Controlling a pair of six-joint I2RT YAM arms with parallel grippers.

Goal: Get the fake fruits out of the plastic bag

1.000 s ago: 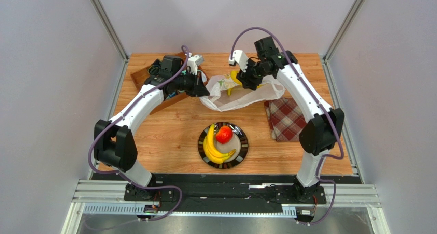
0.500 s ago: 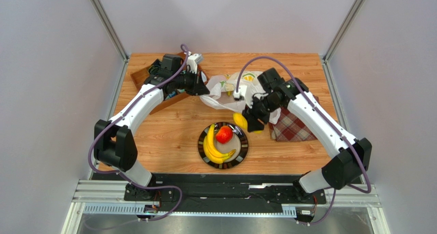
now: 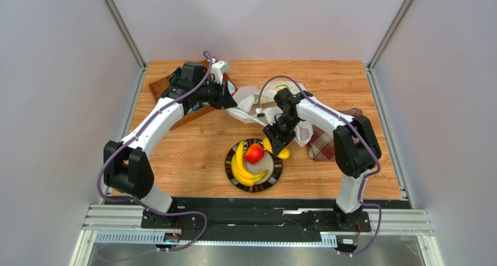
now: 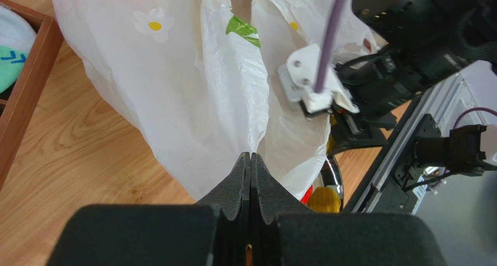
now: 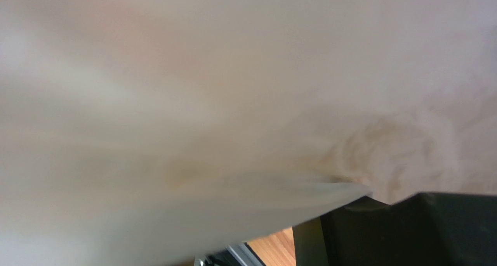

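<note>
White bag (image 4: 192,103) pinched in left fingers (image 4: 238,184), bent right arm's fingers (image 3: 273,136) gripping yellow fruit (image 3: 283,154)

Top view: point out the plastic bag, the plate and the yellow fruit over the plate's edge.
plastic bag (image 3: 246,100), top view, white left side
plate (image 3: 228,164), top view, dark left rim
yellow fruit (image 3: 284,154), top view, exposed right end

Watching top cam, I see an enclosed cell. Wood-grain table (image 3: 186,155) fills middle, warm light-oak tone, grain running left-right. Plain matte pale grey panels on three sides: back wall (image 3: 256,21), left wall (image 3: 52,103), right wall (image 3: 449,103). Aluminium left post (image 3: 121,27) and right post (image 3: 392,27) rise from table's far corners. Black strip (image 3: 262,203) along table's near edge, silver slotted rail (image 3: 116,222) just below it. Dull grey floor (image 3: 262,255) at very bottom. Light even, diffuse, soft shadows only.
</note>
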